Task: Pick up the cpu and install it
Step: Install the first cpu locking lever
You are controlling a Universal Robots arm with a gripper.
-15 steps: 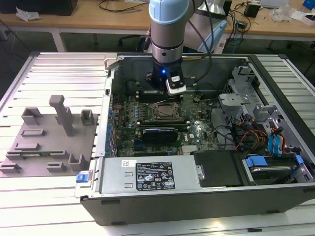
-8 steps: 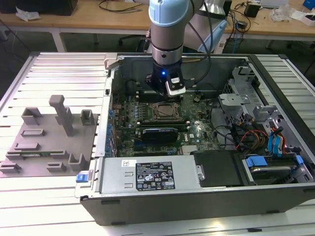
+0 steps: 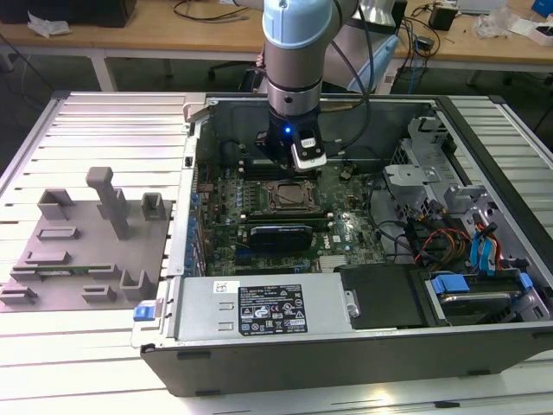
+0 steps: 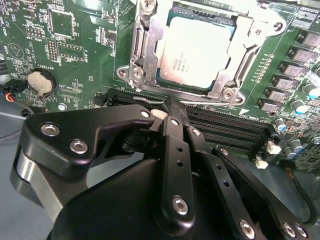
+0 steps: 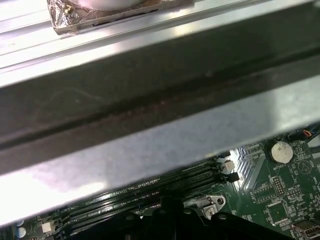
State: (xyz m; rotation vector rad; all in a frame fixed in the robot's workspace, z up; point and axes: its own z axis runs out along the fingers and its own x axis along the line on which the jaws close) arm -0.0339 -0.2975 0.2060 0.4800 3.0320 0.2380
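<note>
The cpu [image 4: 196, 50], a silvery-white square chip, lies flat inside the metal-framed socket [image 4: 141, 60] on the green motherboard [image 4: 75, 55]. In the exterior view the socket [image 3: 289, 197] sits mid-board in the open computer case [image 3: 346, 354]. My gripper [image 3: 287, 164] hangs just behind the socket, low over the board. In the second wrist view my gripper [image 4: 170, 106] is shut, its black fingers meeting in one narrow tip just short of the socket frame's edge, over the memory slots [image 4: 220, 125]. Nothing shows between the fingers.
A long dark expansion card [image 3: 281, 235] lies in front of the socket, with the power supply [image 3: 259, 307] nearer still. Drive bays and blue cables [image 3: 479, 251] crowd the exterior view's right. A grey fixture plate [image 3: 86, 251] rests outside the case at the exterior view's left. The case wall [image 5: 150, 135] stands close by.
</note>
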